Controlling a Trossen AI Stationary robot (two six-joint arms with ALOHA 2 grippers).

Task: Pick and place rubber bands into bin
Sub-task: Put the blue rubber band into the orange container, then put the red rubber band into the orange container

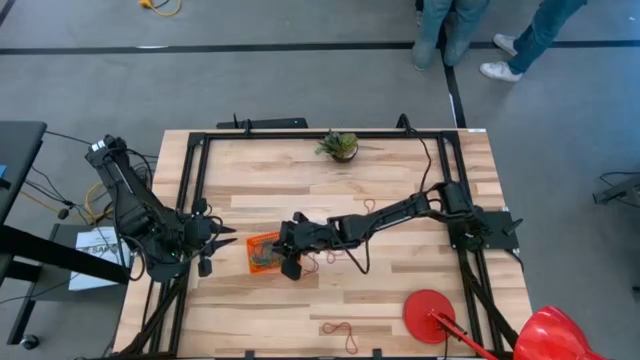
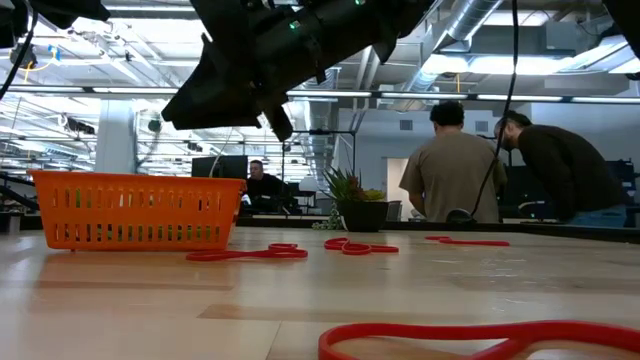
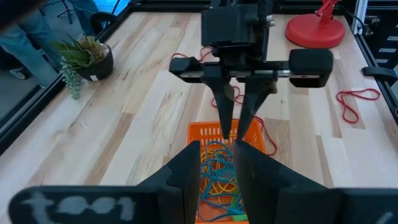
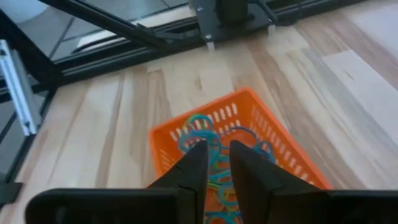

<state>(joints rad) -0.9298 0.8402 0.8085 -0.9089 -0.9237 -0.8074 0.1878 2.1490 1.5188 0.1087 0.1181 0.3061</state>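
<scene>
Unreadable white marking, left end effector

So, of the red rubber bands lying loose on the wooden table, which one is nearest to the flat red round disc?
The thin red rubber band near the table's front edge, just left of the disc; the others lie mid-table.

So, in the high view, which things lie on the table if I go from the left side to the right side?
Left end effector → orange bin → right end effector → potted plant → red round disc.
</scene>
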